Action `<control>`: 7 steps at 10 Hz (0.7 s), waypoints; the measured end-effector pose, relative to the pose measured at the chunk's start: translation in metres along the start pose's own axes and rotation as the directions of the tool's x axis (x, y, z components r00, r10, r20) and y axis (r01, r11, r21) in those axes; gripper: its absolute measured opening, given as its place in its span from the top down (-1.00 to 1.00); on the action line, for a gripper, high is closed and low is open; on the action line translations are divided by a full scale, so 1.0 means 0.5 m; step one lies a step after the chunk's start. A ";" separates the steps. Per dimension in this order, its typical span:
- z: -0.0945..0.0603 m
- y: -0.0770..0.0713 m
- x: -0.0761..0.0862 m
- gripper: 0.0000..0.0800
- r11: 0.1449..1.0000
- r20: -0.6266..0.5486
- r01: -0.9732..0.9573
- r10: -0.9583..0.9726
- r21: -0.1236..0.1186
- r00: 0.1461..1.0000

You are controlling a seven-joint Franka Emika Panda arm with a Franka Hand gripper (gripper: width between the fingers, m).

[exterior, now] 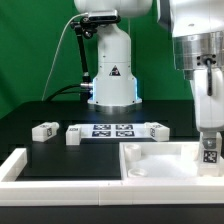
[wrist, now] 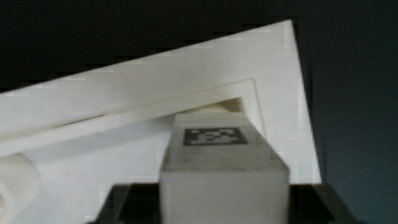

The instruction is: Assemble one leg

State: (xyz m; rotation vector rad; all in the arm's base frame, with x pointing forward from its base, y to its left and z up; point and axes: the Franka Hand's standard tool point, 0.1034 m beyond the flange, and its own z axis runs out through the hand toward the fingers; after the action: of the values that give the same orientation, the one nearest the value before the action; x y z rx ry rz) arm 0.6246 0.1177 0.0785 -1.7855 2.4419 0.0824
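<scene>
My gripper (exterior: 208, 138) is shut on a white oblong leg (exterior: 209, 152) with a code tag and holds it upright over the near-right corner of the large white square panel (exterior: 150, 162). In the wrist view the leg (wrist: 221, 165) sits between the dark fingers (wrist: 135, 206) of the gripper (wrist: 222, 203), its tagged end pointing at a corner of the panel (wrist: 160, 100). Whether the leg touches the panel I cannot tell. Three more legs lie on the black table: two at the exterior view's left (exterior: 44, 130) (exterior: 73, 134) and one right of the middle (exterior: 152, 130).
The marker board (exterior: 112, 130) lies between the loose legs, in front of the robot base (exterior: 112, 70). A white raised border (exterior: 14, 166) runs along the table's front and the exterior view's left.
</scene>
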 end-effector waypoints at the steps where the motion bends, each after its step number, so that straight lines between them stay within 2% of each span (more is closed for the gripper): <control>1: 0.000 -0.001 0.001 0.27 1.000 -0.001 -0.019 0.019 0.001 1.000; 2: 0.001 0.002 -0.003 0.27 0.998 0.007 -0.060 0.060 -0.003 0.998; 3: 0.002 0.003 -0.005 0.00 1.000 0.009 -0.031 0.031 -0.003 0.999; 4: 0.002 0.003 -0.005 -0.34 1.000 0.009 -0.014 0.014 -0.006 1.000; 5: 0.000 0.002 -0.005 -0.54 1.000 0.008 0.026 -0.026 -0.010 1.000; 7: 0.001 0.005 -0.006 -0.61 0.998 0.008 0.067 -0.067 -0.020 0.998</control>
State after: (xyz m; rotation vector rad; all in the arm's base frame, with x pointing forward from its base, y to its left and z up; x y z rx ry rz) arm 0.6229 0.1217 0.0783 -1.8702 2.3818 0.1080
